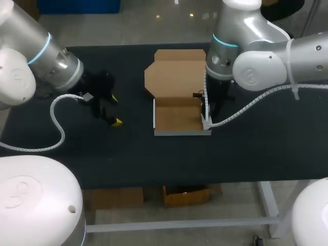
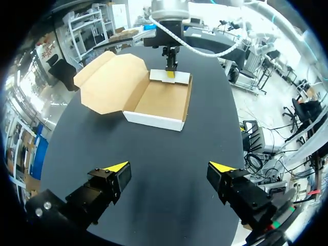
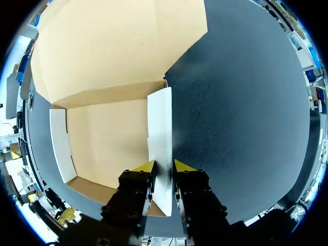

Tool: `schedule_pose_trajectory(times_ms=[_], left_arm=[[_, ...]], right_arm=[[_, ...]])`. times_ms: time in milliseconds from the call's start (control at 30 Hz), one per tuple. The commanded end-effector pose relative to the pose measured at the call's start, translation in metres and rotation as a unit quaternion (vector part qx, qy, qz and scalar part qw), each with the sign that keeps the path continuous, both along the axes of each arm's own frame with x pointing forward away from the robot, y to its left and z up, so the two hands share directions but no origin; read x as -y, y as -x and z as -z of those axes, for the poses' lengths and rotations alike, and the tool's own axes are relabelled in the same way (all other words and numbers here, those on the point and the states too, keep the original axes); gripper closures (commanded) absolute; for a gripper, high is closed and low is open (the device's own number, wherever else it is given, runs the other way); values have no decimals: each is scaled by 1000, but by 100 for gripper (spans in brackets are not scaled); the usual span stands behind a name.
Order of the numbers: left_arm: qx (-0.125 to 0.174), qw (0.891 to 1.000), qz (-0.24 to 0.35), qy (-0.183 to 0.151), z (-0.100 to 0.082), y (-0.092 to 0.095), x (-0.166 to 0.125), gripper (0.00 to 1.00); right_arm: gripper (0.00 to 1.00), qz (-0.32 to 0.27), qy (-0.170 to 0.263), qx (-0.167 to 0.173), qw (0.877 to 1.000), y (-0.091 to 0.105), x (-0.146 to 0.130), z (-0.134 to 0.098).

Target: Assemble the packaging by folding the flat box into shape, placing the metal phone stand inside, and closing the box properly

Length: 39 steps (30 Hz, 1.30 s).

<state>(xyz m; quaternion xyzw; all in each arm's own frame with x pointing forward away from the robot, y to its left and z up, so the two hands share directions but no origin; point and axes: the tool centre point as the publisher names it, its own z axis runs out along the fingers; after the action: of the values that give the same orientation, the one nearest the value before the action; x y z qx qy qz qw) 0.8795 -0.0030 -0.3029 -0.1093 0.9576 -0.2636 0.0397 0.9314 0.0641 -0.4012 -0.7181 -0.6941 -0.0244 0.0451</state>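
Note:
The cardboard box (image 1: 177,117) stands mid-table as an open tray with white outer walls, its brown lid (image 1: 174,72) lying flat behind it. My right gripper (image 3: 164,166) comes down over the tray's right side wall (image 3: 160,133), one yellow tip inside and one outside, pinching it. The left wrist view shows that gripper (image 2: 170,73) at the far wall of the box (image 2: 161,100). My left gripper (image 1: 116,109) hovers over bare tabletop left of the box, fingers wide open and empty (image 2: 170,166). The tray's floor (image 3: 110,138) is bare.
The black table (image 1: 256,148) has free surface to the left, right and front of the box. A white cable loop (image 1: 59,120) from my left arm hangs over the table's left part.

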Motion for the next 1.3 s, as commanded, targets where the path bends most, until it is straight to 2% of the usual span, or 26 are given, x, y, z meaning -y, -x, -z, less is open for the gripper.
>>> schedule_pose_trajectory(times_ms=[33, 633, 833, 1300], left_arm=[[0, 1000, 0, -1, 0, 0, 1, 0], [0, 1000, 0, -1, 0, 0, 1, 0], [0, 1000, 0, -1, 0, 0, 1, 0], [0, 1000, 0, -1, 0, 0, 1, 0]], right_arm=[[83, -9, 3, -4, 1000, -6, -2, 2], [99, -34, 7, -16, 999, -15, -4, 17], [100, -24, 31, -17, 999, -14, -9, 16], [100, 53, 138, 2, 989, -5, -19, 14]])
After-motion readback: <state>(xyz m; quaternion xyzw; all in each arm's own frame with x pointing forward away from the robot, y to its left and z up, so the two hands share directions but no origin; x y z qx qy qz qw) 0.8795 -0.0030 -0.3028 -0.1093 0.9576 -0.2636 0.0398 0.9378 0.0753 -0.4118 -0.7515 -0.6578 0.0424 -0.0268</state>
